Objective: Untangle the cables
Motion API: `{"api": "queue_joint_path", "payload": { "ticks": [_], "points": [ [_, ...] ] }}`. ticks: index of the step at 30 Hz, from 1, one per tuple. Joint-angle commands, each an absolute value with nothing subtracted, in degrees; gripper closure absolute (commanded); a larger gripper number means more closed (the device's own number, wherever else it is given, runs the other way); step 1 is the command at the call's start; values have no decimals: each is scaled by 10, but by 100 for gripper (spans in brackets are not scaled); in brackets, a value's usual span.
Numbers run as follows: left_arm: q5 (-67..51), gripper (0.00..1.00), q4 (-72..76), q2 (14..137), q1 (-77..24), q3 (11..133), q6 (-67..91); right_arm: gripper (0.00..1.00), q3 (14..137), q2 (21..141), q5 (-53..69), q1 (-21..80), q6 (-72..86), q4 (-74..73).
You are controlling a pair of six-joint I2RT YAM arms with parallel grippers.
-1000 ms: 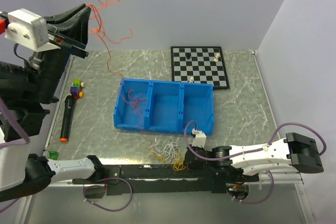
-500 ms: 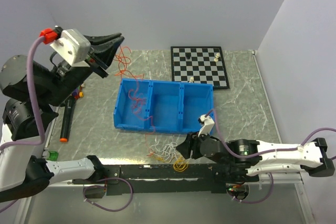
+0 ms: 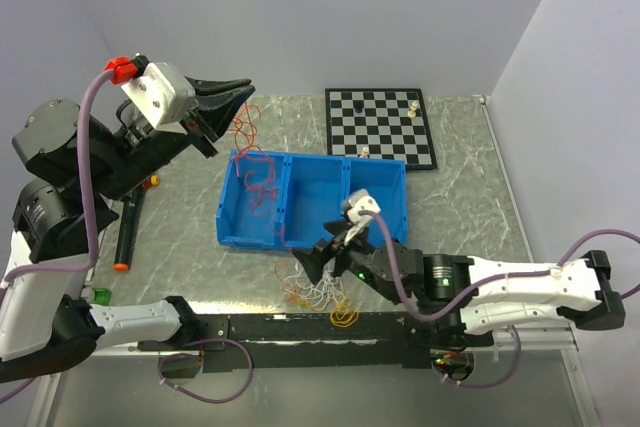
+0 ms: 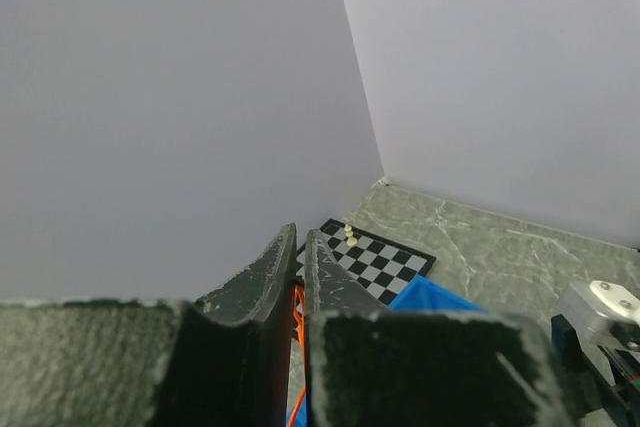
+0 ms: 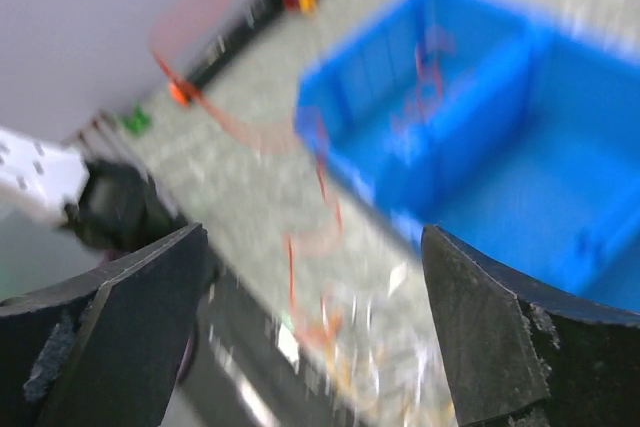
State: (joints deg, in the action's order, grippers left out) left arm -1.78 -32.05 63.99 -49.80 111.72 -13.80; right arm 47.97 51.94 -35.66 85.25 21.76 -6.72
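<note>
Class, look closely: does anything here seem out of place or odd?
A red cable dangles from the left gripper into the left compartment of the blue bin, away from the tangled clump on the table before the bin.

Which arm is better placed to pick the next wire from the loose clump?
Right. The right tool is open over the clump in front of the blue bin. The left tool is raised, shut on an orange cable trailing into the bin.
</note>
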Motion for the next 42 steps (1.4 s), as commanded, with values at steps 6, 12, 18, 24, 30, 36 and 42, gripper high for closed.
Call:
{"api": "queue_joint_path", "payload": {
  "ticks": [6,12,18,24,30,36,42],
  "points": [
    [-24,90,-312,631,-497,1121,-131,6,581,642,-345,823,11,127],
    [-20,91,-307,620,-497,1107,-133,10,605,683,-283,781,47,125],
    [-17,91,-296,608,-497,1087,-134,30,610,702,-202,736,106,117],
    [17,96,-273,593,-498,1070,-136,100,619,711,-221,729,143,65],
    [163,99,-174,547,-497,998,-170,100,543,611,-308,729,170,4],
    [242,99,-70,523,-497,958,-221,100,480,524,-337,729,226,-91],
    [230,98,-82,537,-497,971,-214,100,440,483,-332,736,289,-136]
  ]
}}
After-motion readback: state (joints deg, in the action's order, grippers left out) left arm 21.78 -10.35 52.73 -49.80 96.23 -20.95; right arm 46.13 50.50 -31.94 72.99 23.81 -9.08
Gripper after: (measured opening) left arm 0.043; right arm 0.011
